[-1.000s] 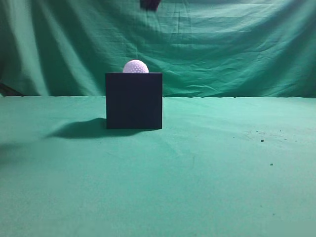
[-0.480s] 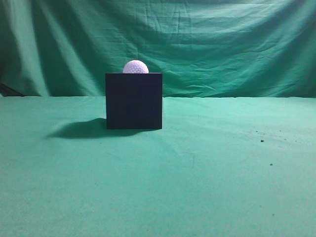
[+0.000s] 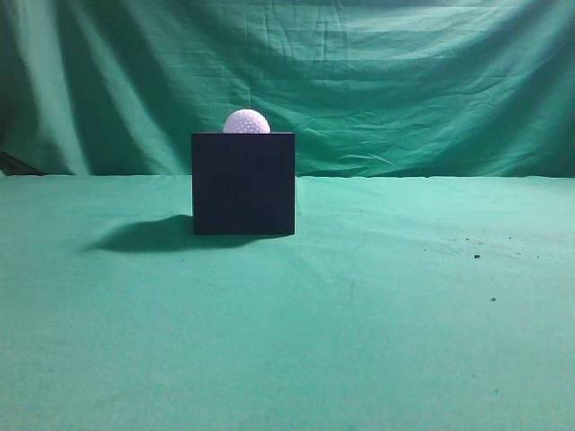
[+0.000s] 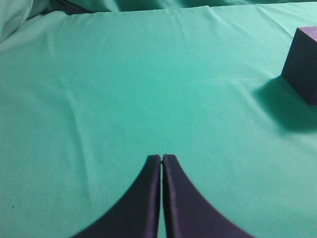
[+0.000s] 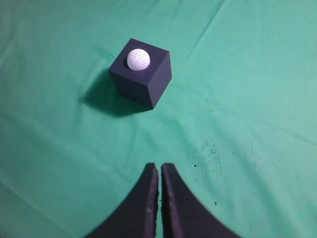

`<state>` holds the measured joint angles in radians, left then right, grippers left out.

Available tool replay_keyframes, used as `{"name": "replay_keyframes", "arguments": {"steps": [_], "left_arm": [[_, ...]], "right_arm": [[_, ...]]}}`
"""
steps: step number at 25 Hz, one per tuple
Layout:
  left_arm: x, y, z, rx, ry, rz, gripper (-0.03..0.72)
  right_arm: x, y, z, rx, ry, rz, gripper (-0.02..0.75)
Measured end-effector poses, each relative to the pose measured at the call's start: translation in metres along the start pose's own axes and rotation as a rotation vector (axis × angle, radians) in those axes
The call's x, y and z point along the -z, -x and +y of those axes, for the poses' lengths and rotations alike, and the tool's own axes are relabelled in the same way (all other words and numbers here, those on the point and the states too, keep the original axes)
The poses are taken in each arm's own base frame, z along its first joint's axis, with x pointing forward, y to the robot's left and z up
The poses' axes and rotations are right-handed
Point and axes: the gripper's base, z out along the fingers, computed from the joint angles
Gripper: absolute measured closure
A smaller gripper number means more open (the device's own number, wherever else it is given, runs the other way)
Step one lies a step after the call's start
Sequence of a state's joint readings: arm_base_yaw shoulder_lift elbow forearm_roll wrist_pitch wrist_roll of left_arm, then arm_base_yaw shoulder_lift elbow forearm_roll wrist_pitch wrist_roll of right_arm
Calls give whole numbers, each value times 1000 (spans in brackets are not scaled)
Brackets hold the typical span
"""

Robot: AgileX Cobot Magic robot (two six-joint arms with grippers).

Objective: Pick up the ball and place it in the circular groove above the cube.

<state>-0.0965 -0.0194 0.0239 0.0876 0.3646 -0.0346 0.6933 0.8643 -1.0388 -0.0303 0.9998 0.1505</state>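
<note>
Resting on top of the cube (image 5: 141, 79), the ball (image 5: 138, 59) sits seated in its groove, so it looks placed. The right hand (image 5: 159, 171) and left hand (image 4: 161, 161) are pinched closed and empty, well away from the cube above the worktop (image 3: 404, 314).

You see the ball (image 3: 246, 122), white and dimpled, sitting on top of the cube (image 3: 243, 183), seemingly sunk a little into its top face. The cube is dark, matte and sharp-edged, standing upright on the green cloth.
</note>
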Motion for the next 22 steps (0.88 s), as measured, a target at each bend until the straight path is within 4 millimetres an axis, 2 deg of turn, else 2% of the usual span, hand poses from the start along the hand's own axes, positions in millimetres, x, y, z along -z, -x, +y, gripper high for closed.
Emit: {"name": "replay_keyframes", "arguments": {"steps": [5, 8, 11, 15, 19, 22], "left_arm": [[0, 0, 0, 0, 0, 0, 688], [0, 0, 0, 0, 0, 0, 688], [0, 0, 0, 0, 0, 0, 688], [0, 0, 0, 0, 0, 0, 688], [0, 0, 0, 0, 0, 0, 688], [0, 0, 0, 0, 0, 0, 688]], "right_arm": [[28, -47, -7, -5, 24, -131, 738], [49, -65, -10, 2, 28, -185, 738], [62, -78, -12, 53, 26, -247, 738], [56, -101, -15, 98, 23, -283, 738], [40, -122, -19, 99, -5, -390, 738], [23, -141, -25, 46, -99, -479, 738]]}}
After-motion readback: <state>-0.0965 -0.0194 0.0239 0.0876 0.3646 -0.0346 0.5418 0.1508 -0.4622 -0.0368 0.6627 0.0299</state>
